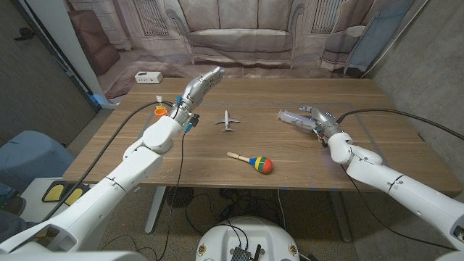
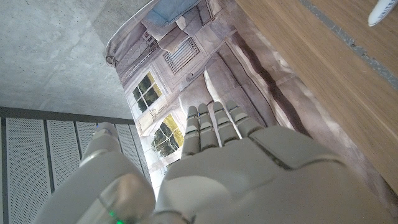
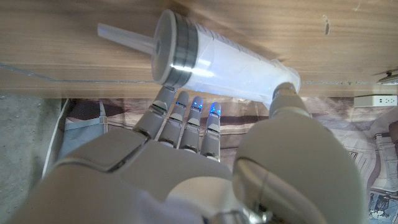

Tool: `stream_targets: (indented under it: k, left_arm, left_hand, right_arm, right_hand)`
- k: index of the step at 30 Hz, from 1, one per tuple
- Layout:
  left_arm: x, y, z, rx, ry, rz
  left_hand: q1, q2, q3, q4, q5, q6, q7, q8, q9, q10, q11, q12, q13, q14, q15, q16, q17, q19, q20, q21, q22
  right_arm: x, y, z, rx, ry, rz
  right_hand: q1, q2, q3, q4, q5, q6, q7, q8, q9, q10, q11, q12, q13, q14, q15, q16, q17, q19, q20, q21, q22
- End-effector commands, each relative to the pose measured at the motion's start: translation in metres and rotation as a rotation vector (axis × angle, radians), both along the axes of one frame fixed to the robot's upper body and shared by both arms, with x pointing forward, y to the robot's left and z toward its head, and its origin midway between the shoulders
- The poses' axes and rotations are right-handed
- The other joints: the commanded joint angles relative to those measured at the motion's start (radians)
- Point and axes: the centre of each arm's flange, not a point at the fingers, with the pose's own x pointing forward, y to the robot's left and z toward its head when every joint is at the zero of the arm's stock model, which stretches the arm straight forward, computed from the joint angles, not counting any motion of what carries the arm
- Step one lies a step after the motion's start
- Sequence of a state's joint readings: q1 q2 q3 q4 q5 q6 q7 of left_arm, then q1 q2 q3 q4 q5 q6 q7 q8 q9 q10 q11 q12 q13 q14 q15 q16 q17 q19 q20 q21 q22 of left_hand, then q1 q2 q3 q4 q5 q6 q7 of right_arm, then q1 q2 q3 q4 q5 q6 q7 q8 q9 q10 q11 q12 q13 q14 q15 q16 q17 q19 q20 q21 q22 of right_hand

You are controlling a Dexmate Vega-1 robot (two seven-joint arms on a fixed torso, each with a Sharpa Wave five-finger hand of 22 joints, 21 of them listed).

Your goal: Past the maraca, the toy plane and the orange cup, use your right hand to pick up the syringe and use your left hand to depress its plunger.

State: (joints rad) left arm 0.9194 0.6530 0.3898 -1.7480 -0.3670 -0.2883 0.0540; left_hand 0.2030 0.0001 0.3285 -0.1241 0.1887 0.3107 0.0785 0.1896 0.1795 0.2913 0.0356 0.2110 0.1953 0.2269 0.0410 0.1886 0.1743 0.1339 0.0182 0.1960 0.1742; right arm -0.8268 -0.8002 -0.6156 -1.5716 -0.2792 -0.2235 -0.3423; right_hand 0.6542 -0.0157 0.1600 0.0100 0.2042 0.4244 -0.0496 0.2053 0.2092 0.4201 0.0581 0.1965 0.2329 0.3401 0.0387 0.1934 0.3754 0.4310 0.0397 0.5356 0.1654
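The syringe (image 1: pixel 293 117) is a clear barrel with a plunger rod and lies on the wooden table (image 1: pixel 304 163) at the right. My right hand (image 1: pixel 324 122) is at its right end. In the right wrist view the fingertips (image 3: pixel 186 107) and the thumb (image 3: pixel 287 94) reach up to the syringe (image 3: pixel 217 62) barrel without wrapping it. My left hand (image 1: pixel 201 83) hangs raised over the far left of the table, fingers (image 2: pixel 214 124) stretched out and holding nothing. The white toy plane (image 1: pixel 228 121) sits mid-table and the colourful maraca (image 1: pixel 254 162) lies nearer me. The orange cup (image 1: pixel 160 111) peeks from behind my left arm.
A white power strip (image 1: pixel 148 76) lies at the back left of the table. A printed backdrop (image 1: pixel 239 36) hangs behind the far edge. A blue chair (image 1: pixel 25 148) stands off the table's left side.
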Motion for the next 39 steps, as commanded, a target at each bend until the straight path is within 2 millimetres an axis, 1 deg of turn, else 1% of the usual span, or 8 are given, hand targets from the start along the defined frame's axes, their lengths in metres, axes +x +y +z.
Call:
stream_targets:
  k: [1, 3, 8, 13, 21, 26, 30, 39]
  left_arm:
    - [0.002, 0.000, 0.000, 0.000, 0.004, -0.001]
    - [0.002, 0.000, 0.000, 0.000, 0.005, -0.001]
    - [0.003, 0.000, 0.001, 0.002, 0.004, -0.001]
    - [0.002, 0.001, 0.001, -0.003, 0.001, -0.001]
    - [0.001, 0.003, 0.000, -0.012, 0.001, 0.000]
    - [0.000, 0.005, 0.000, -0.022, 0.004, 0.002]
    - [0.002, 0.008, -0.002, -0.040, 0.021, -0.017]
    - [0.008, 0.015, -0.003, -0.060, 0.068, -0.045]
  left_hand:
    - [0.005, 0.006, -0.003, 0.001, -0.003, 0.012, 0.001, 0.000, 0.001, 0.006, 0.001, 0.001, 0.003, 0.006, 0.004, -0.002, 0.004, -0.003, 0.005, 0.000, 0.004]
    - [0.005, 0.006, -0.003, 0.001, -0.004, 0.012, 0.000, 0.000, 0.001, 0.007, -0.007, 0.001, 0.003, 0.006, 0.004, -0.002, 0.004, -0.002, 0.005, 0.000, 0.004]
    - [0.005, 0.007, -0.003, 0.001, -0.004, 0.011, 0.000, -0.001, 0.001, 0.006, 0.000, 0.001, 0.003, 0.006, 0.004, -0.002, 0.004, -0.003, 0.004, 0.000, 0.004]
    - [0.005, 0.007, -0.003, 0.001, -0.004, 0.012, -0.001, -0.001, 0.001, 0.007, 0.002, 0.001, 0.003, 0.006, 0.004, -0.002, 0.004, -0.003, 0.004, 0.000, 0.004]
    - [0.006, 0.007, -0.004, 0.000, -0.004, 0.012, 0.000, -0.001, 0.001, 0.007, 0.000, 0.001, 0.003, 0.005, 0.004, -0.002, 0.004, -0.003, 0.003, 0.000, 0.004]
    - [0.006, 0.007, -0.004, 0.000, -0.004, 0.011, 0.001, -0.001, 0.001, 0.006, 0.000, 0.000, 0.003, 0.006, 0.004, -0.001, 0.004, -0.002, 0.003, 0.000, 0.004]
    - [0.006, 0.007, -0.004, 0.000, -0.004, 0.012, 0.003, 0.000, 0.001, 0.006, 0.000, 0.000, 0.003, 0.006, 0.004, -0.001, 0.004, -0.002, 0.003, 0.000, 0.004]
    - [0.006, 0.007, -0.005, 0.000, -0.004, 0.011, 0.004, -0.001, 0.001, 0.007, 0.006, 0.000, 0.003, 0.008, 0.006, -0.001, 0.004, -0.002, 0.002, 0.000, 0.004]
  right_arm:
    - [-0.005, -0.006, 0.004, 0.117, -0.037, 0.057]
    - [-0.006, -0.006, 0.004, 0.143, -0.044, 0.075]
    - [-0.010, -0.006, 0.007, 0.188, -0.071, 0.108]
    - [-0.018, -0.006, 0.011, 0.277, -0.102, 0.162]
    - [-0.030, -0.008, 0.017, 0.417, -0.141, 0.248]
    - [-0.040, -0.005, 0.021, 0.449, -0.185, 0.287]
    - [-0.043, -0.002, 0.023, 0.467, -0.192, 0.332]
    - [-0.054, 0.002, 0.027, 0.514, -0.207, 0.411]
  right_hand:
    - [-0.060, 0.015, -0.012, 0.031, 0.002, 0.016, 0.015, 0.006, -0.001, 0.002, 0.022, 0.008, -0.002, -0.026, -0.012, 0.003, -0.007, -0.025, -0.001, -0.029, 0.003]
    - [-0.082, 0.019, -0.018, 0.041, 0.002, -0.008, 0.030, -0.004, -0.002, -0.008, 0.028, 0.004, -0.004, -0.030, -0.013, 0.004, -0.012, -0.024, -0.009, -0.037, 0.003]
    - [-0.122, 0.025, -0.029, 0.058, 0.003, -0.089, 0.046, -0.029, -0.005, -0.049, 0.033, -0.008, -0.010, -0.036, -0.019, 0.006, -0.024, -0.015, -0.025, -0.054, 0.002]
    - [-0.131, 0.027, -0.032, 0.059, 0.005, -0.118, 0.071, -0.030, -0.007, -0.062, 0.033, -0.009, -0.014, -0.043, -0.021, 0.004, -0.033, -0.005, -0.039, -0.062, 0.002]
    - [-0.133, 0.030, -0.031, 0.056, 0.008, -0.118, 0.118, -0.021, -0.010, -0.074, 0.040, -0.009, -0.018, -0.051, -0.012, 0.002, -0.043, -0.002, -0.046, -0.074, 0.001]
    - [-0.133, 0.031, -0.030, 0.056, 0.009, -0.116, 0.123, -0.019, -0.011, -0.074, 0.044, -0.008, -0.019, -0.055, -0.009, 0.001, -0.046, -0.006, -0.048, -0.079, 0.001]
    - [-0.134, 0.032, -0.030, 0.055, 0.009, -0.115, 0.111, -0.017, -0.011, -0.075, 0.047, -0.007, -0.021, -0.061, -0.012, -0.001, -0.050, -0.006, -0.052, -0.084, 0.001]
    - [-0.130, 0.040, -0.026, 0.051, 0.012, -0.109, 0.108, -0.012, -0.011, -0.082, 0.036, -0.006, -0.023, -0.059, -0.026, 0.002, -0.058, 0.006, -0.068, -0.091, 0.001]
